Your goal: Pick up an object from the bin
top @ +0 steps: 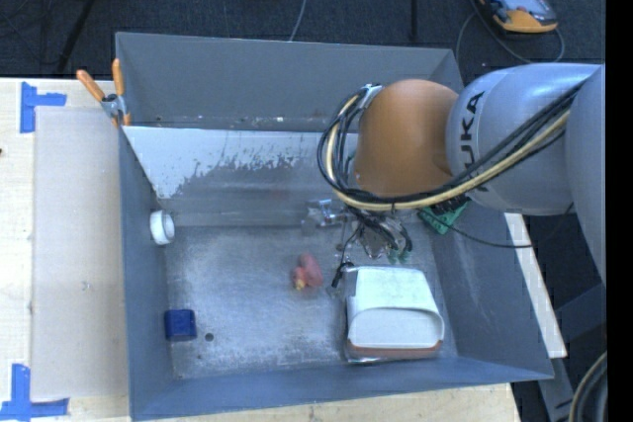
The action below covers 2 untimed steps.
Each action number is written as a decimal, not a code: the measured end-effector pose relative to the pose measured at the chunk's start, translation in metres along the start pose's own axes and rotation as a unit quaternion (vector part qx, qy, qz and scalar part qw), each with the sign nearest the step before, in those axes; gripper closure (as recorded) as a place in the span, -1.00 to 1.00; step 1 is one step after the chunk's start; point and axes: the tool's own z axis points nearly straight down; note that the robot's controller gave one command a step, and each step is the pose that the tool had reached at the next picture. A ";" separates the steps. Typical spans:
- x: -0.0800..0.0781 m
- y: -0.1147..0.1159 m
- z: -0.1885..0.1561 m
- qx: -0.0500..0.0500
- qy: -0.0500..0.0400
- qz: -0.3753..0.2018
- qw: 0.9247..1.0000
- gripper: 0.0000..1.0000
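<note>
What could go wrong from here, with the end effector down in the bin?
The end effector sits right beside the top edge of the white block, so descending could knock or jam against it. The small pink thing nearby lies loose and could be nudged away rather than grasped.

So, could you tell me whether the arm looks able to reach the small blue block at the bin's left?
Probably yes: the blue block lies alone on open floor, nothing on it. Only the small pink thing lies low between it and the gripper. The nearby wall may crowd the approach.
</note>
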 end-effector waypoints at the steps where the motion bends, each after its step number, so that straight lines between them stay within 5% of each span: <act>1: 0.028 0.002 0.052 0.000 0.000 -0.003 1.000 -1.00; 2: 0.067 0.011 -0.057 0.000 -0.007 0.031 1.000 -1.00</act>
